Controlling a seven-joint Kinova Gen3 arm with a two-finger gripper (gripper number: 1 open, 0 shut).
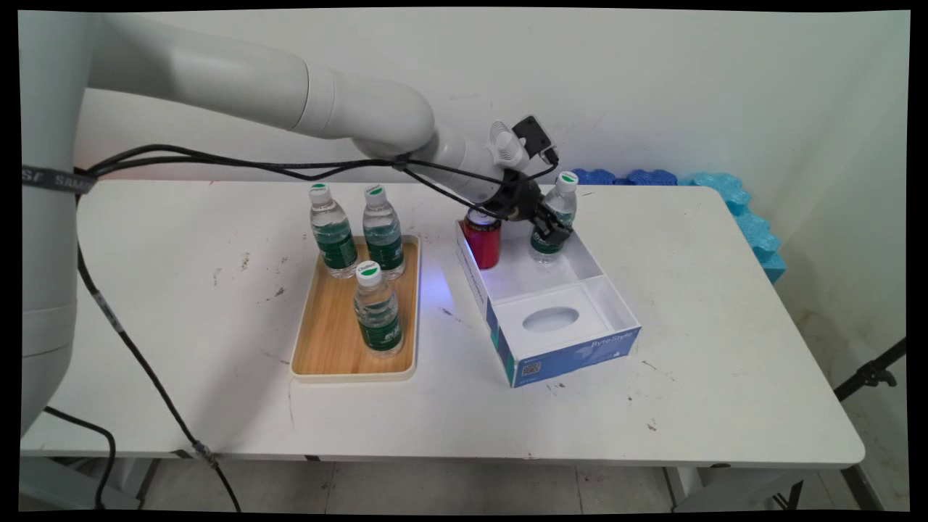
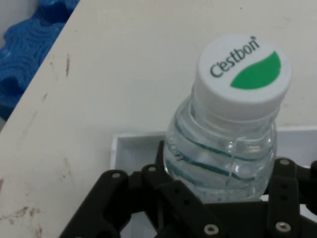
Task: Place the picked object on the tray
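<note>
The gripper (image 1: 549, 226) clasps a water bottle (image 1: 553, 217) standing in the box's (image 1: 573, 348) far right corner beside a red can (image 1: 482, 241); three bottles (image 1: 362, 272) remain on the wooden tray (image 1: 328, 341).

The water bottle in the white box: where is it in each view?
Main view: water bottle stands in the white box's far end, right of centre, beside the red can.
Hand view: fills centre-right, in the end effector.
Shared landmark: its green-and-white cap.
</note>
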